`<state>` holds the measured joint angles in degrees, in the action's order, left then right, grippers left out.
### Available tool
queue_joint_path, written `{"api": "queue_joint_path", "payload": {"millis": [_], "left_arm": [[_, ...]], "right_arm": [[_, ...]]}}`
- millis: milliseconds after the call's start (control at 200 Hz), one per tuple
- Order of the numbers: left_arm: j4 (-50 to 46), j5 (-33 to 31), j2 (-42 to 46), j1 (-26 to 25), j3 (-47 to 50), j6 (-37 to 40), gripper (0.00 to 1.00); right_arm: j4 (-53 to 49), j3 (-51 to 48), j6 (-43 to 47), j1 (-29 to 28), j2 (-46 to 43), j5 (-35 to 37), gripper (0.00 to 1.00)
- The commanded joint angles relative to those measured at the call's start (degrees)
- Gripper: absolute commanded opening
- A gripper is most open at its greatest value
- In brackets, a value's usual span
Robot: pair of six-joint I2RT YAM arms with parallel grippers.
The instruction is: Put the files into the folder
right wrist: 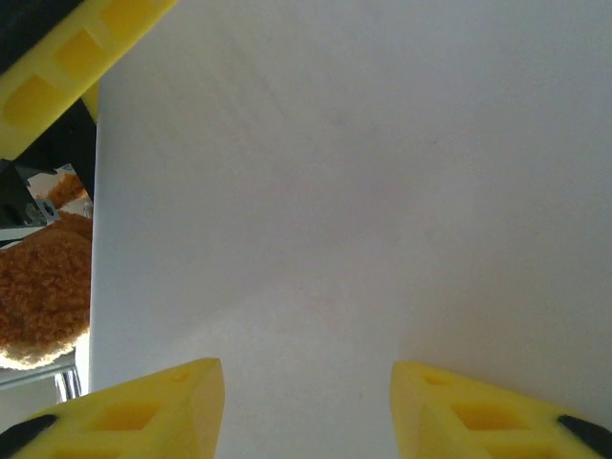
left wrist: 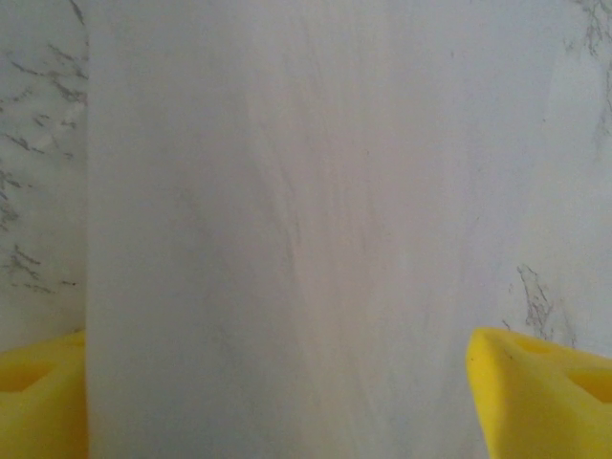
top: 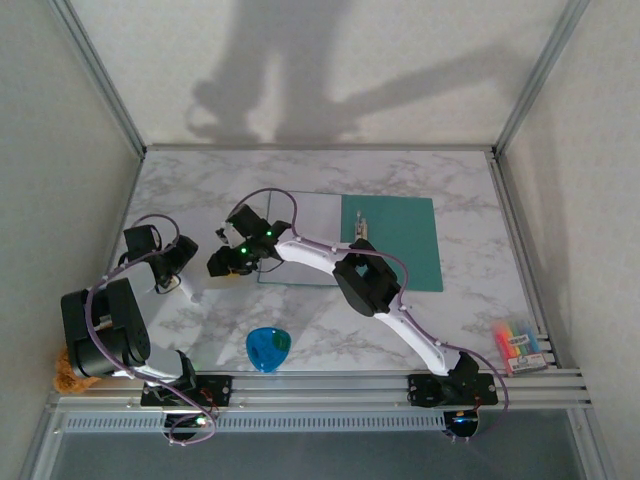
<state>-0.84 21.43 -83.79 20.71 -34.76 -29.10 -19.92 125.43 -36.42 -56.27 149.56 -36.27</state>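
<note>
The files (left wrist: 287, 191) are lying within the wide left end effector (left wrist: 277, 344), the half-open right end effector (right wrist: 306, 368) hovering nearer the folder (top: 390, 240), rightward

There are two arms (top: 365, 280), each ending in one end effector: the left end effector (left wrist: 277, 363) and the right end effector (right wrist: 304, 373), each with two yellow fingers (right wrist: 143, 411). One folder (top: 400, 245) lies open to the right of the right end effector. One white sheet (left wrist: 287, 191) fronts each end effector; whether that makes one sheet or two cannot be told. There is also one blue cup (top: 268, 348), one pack of highlighters (top: 520, 345), one brown fuzzy object (right wrist: 43, 287) and one marble counter (top: 200, 190).
</note>
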Motion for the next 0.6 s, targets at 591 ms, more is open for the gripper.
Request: {"api": "queue_joint_path", "payload": {"millis": [591], "left_arm": [[-4.8,1.6,3.1,-0.9,0.7,-2.3,0.56]], "right_arm": [[-7.1,1.2,0.4,2.9,-0.3,0.3,0.50]]}}
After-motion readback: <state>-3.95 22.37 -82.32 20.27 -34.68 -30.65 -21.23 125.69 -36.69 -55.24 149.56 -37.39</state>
